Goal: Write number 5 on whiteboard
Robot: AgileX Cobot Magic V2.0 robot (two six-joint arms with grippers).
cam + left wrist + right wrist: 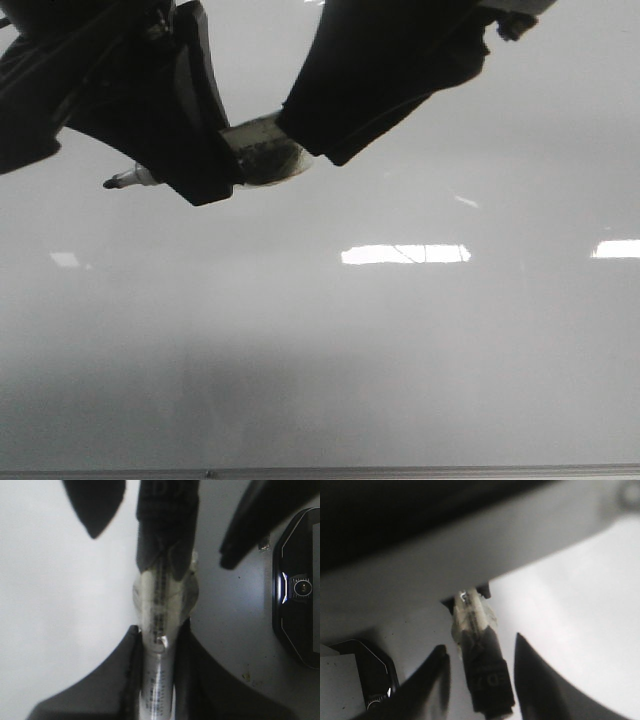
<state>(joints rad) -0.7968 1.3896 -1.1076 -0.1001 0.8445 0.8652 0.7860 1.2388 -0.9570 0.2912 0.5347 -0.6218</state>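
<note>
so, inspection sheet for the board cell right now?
Surface: whiteboard glossy, light reflections.
Job's things: no number 5 seen; marker, tip bare, pointing to the robot's left.
Clutter: nothing seen.
Grippers: left hand shut on the marker barrel; right hand open, astride the marker's black end.
Cables: nothing seen.
Surroundings: metal edge strip at near side; beyond it nothing seen.

Glossy, smooth pale-grey whiteboard (400, 340) mirroring lights, thin metal edge strip (400, 471), translucent plastic marker (159, 645) barrel with black cap, matt black gripper fingers (200, 680)
</note>
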